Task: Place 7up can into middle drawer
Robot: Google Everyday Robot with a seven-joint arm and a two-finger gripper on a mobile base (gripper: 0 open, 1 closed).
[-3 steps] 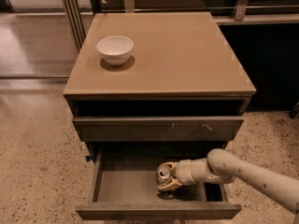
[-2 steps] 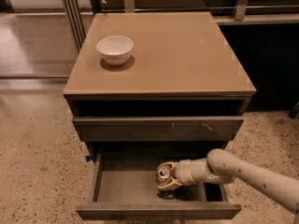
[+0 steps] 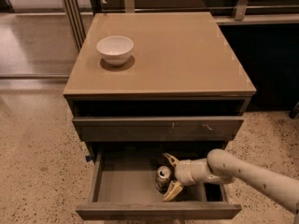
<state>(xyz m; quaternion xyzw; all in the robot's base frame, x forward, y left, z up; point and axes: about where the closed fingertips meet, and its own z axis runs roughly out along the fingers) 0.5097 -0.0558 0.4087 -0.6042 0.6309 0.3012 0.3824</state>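
The 7up can stands upright on the bare grey floor of the pulled-out middle drawer, right of its centre, silver top showing. My gripper reaches in from the right, with the pale arm behind it. Its two tan fingers are spread wide, one behind the can and one in front. They stand open around the can and do not press on it.
A white bowl sits on the left of the tan cabinet top. The drawer front with pale scratch marks is shut above the open drawer. Speckled floor lies on both sides, and metal posts stand at the back left.
The fingers have spread apart from the can, which now stands free on the drawer floor. The arm has hardly moved.
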